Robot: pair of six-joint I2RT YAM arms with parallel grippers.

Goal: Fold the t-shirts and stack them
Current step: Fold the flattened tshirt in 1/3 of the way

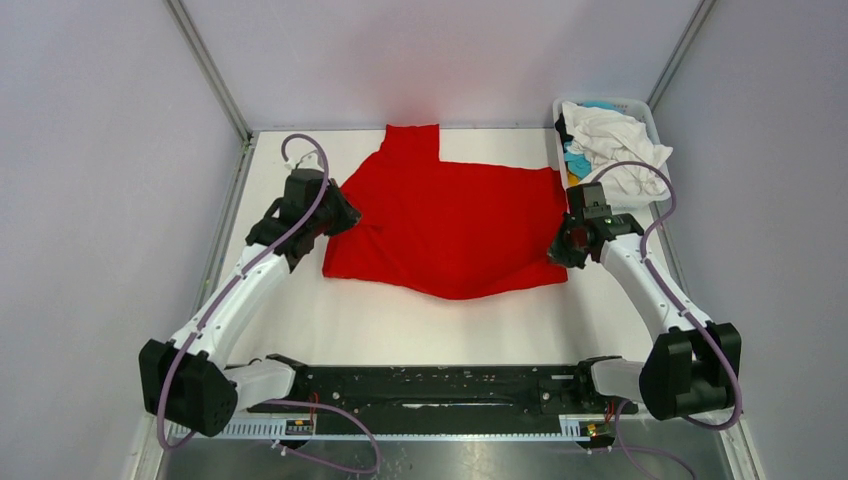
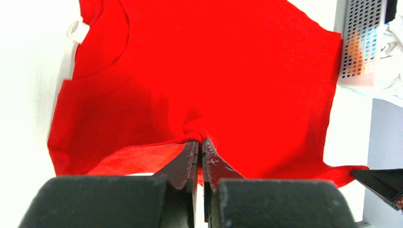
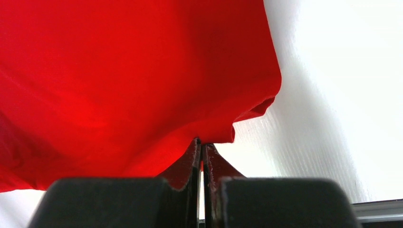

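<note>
A: Top view first. We see the red shirt (image 1: 450, 225) spread on the table (image 1: 450, 320), mid-table and toward the far edge, with one flap poking toward the back wall.

B: Arms?

A: The left gripper (image 1: 343, 216) is at the shirt's left edge and the right gripper (image 1: 562, 250) is at its near right corner. We read that as a hold on two opposite sides, so the cloth stays stretched for a fold.

B: Basket?

A: The basket (image 1: 650, 108) sits at the far right corner with a white shirt (image 1: 620, 150) heaped in it. We guess it's parked there to wait its turn.

B: Left wrist view.

A: The jaws are pinched tight on a tuck of red cloth, which bunches at the tips. We see the collar and a white label (image 2: 78, 29) at upper left.

B: Right wrist view.

A: Same here, the jaws are clamped on the shirt's corner. The cloth rises off the table at the tips and sags away from them.

B: Stage?

A: We judge the first fold is nearly done. We see no stack on the table.
</note>
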